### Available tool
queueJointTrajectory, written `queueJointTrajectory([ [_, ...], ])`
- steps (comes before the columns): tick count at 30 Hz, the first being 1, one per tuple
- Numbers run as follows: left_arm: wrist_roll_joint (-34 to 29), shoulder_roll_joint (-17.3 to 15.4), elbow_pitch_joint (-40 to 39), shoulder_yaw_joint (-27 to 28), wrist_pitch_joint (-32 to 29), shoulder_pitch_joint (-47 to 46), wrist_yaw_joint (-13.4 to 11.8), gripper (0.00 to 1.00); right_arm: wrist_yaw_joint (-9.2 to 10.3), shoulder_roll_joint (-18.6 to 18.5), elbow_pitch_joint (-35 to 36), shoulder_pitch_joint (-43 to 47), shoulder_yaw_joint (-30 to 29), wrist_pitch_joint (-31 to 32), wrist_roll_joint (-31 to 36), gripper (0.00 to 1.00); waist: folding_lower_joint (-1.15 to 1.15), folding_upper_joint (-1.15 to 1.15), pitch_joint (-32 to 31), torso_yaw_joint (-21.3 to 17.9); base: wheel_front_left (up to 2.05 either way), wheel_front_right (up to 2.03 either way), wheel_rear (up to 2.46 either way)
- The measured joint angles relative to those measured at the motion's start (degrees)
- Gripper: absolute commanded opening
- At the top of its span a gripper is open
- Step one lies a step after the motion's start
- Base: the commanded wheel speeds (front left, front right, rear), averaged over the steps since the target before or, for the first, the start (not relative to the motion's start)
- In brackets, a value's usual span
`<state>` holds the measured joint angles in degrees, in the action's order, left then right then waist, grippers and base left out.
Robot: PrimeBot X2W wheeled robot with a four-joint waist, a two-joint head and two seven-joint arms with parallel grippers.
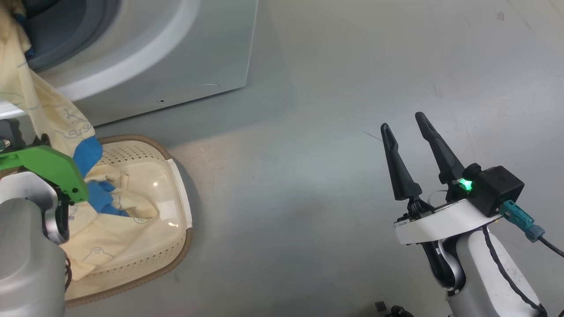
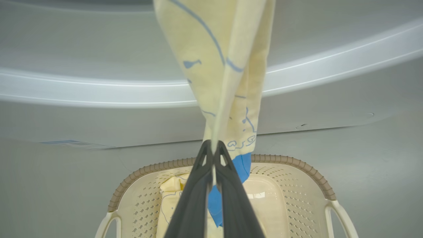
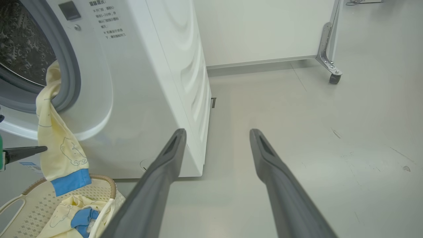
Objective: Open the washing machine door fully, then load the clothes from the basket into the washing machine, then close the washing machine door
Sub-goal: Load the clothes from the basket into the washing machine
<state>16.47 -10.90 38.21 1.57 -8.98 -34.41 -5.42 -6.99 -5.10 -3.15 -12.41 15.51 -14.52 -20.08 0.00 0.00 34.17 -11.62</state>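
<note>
While some of the clothes (image 1: 110, 237) lie crumpled in the basket (image 1: 145, 138), one cream-yellow garment (image 3: 61, 145) hangs from the mouth of the washing machine (image 3: 148, 82); its upper end drapes over the grey gasket (image 3: 71, 76) in front of the perforated drum (image 3: 19, 43); its blue cuff dangles just above the basket's brown rim; the basket stands on the grey floor (image 1: 330, 88), just beside the machine's front and below the opening; left gripper (image 2: 213, 148) clamped on the hanging garment just above the cuff, fingers pressed together with fabric pinched between the tips; right gripper (image 1: 402, 121) well apart from basket and garment, over bare floor beside the machine's corner, fingers spread wide, nothing between them.
</note>
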Motion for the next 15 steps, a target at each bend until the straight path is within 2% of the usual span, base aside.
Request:
queueJointTrajectory([
  [10,1.25,0.07,1.86,0.37,0.99,-0.33,0.77,0.00,0.00,0.08,-0.23,0.01,-0.30,0.01,-0.05,1.00,0.00,0.00,-0.43,0.12,0.00,0.00,0.00],
  [13,2.37,0.45,1.81,0.51,0.98,-0.38,1.72,0.00,0.00,0.10,-0.24,0.01,-0.67,0.01,-0.05,1.00,0.00,0.00,-0.55,0.42,0.00,0.00,0.00],
  [15,3.57,1.89,1.20,0.30,0.98,-0.83,3.30,0.00,0.00,-0.07,-0.20,0.02,-2.15,0.00,-0.05,1.00,0.00,0.00,-0.65,1.05,0.00,0.00,0.00],
])
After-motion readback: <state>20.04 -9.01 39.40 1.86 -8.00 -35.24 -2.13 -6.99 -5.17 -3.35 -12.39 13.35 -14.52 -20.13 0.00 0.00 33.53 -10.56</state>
